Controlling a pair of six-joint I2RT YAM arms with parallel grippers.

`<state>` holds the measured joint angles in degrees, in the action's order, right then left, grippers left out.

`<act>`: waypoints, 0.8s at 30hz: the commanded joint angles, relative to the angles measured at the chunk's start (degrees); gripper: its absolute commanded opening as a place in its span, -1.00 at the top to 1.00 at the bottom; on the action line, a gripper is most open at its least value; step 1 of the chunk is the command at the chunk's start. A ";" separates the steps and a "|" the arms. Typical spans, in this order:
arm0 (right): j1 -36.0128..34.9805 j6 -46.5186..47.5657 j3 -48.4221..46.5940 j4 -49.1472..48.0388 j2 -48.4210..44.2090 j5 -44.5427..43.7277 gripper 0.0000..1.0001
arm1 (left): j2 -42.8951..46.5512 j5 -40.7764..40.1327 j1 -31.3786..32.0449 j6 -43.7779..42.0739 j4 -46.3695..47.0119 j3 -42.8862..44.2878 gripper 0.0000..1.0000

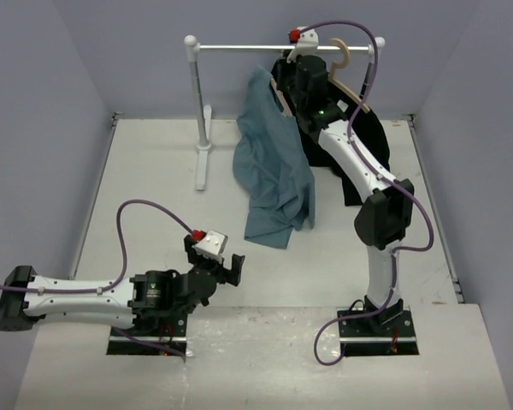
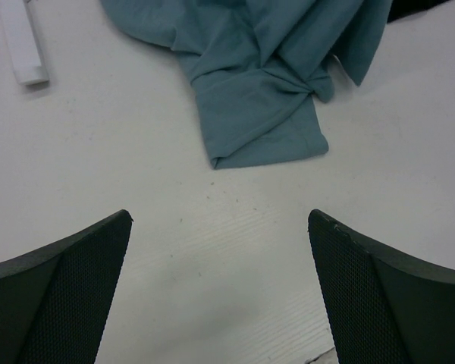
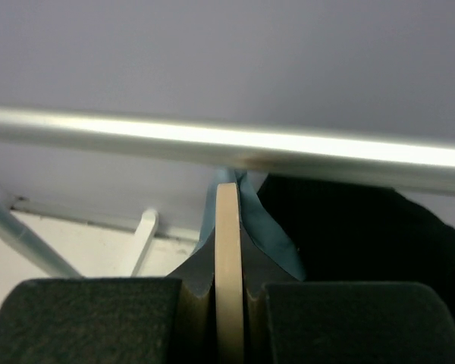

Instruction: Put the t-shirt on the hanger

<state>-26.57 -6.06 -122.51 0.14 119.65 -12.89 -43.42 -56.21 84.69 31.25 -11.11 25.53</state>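
Observation:
The slate-blue t-shirt hangs from below the rail and trails onto the table; its hem shows in the left wrist view. My right gripper is high up at the rail, shut on the pale tan hanger, whose thin edge runs up between the jaws to just under the rail. A strip of the t-shirt lies against the hanger. In the top view only a sliver of the hanger shows. My left gripper is open and empty, low over the table short of the hem.
A white rack with a post and foot carries the rail. A black shirt hangs on a second tan hanger right of my right gripper. Purple walls close in on three sides.

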 commanded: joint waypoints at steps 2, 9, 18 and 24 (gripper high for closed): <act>0.48 -0.43 8.30 -0.14 -15.46 4.09 1.00 | 0.80 9.90 -14.02 -3.84 7.64 5.89 -1.00; 1.88 0.40 16.06 10.52 -29.79 17.44 1.00 | -16.95 60.50 -44.89 -3.72 21.42 28.76 -1.00; 1.94 -3.75 31.59 1.09 -43.24 28.52 1.00 | -39.66 84.16 -51.56 27.60 49.21 45.06 -1.00; 1.39 -4.98 34.08 -1.19 -44.51 29.95 1.00 | -46.27 82.87 -50.86 42.61 60.98 46.67 -1.00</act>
<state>-24.77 -9.23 -89.52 4.43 75.64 14.04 -88.07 23.22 33.45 60.54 37.38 69.88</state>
